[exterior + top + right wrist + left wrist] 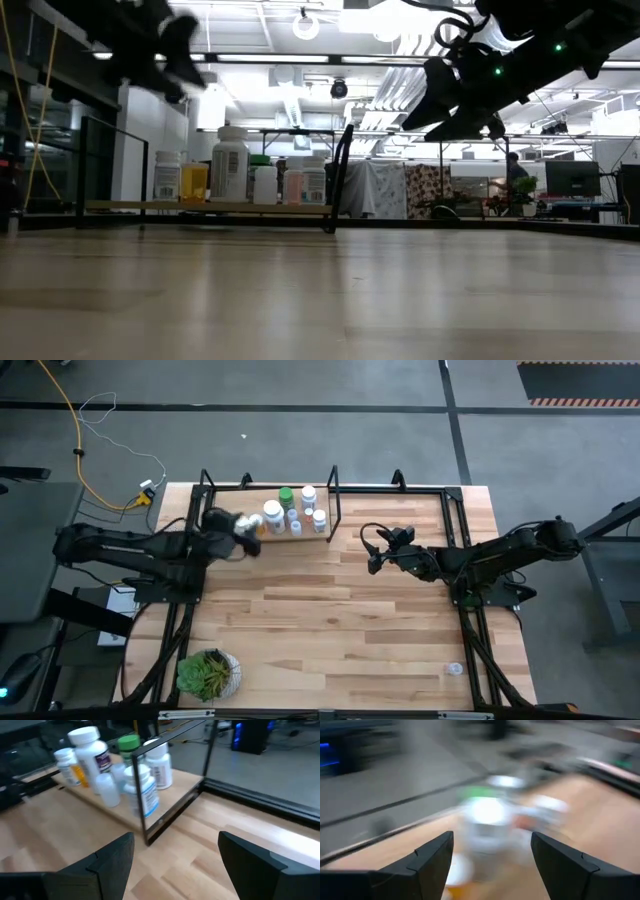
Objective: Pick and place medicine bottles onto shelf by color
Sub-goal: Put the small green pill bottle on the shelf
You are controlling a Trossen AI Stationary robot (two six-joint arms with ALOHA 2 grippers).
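Observation:
The shelf (225, 538), a light-wood plank in thin black rods, stands at the table's far edge, left of centre. Several medicine bottles stand upright on it: a large white one (273, 513), a green-capped one (286, 493), smaller white ones (308, 495) and an orange one (194, 182). They also show in the right wrist view (90, 755). My left gripper (250, 532) (180, 60) is open and empty, just left of the bottles and raised above the shelf; its wrist view is blurred. My right gripper (374, 552) is open and empty, right of the shelf, above the table.
A potted green plant (207, 673) stands at the near left corner. A small pale object (454, 669) lies near the near right edge. Black frame rods (455, 530) run along the table's sides. The shelf's black end post (140, 795) stands between my right gripper and the bottles.

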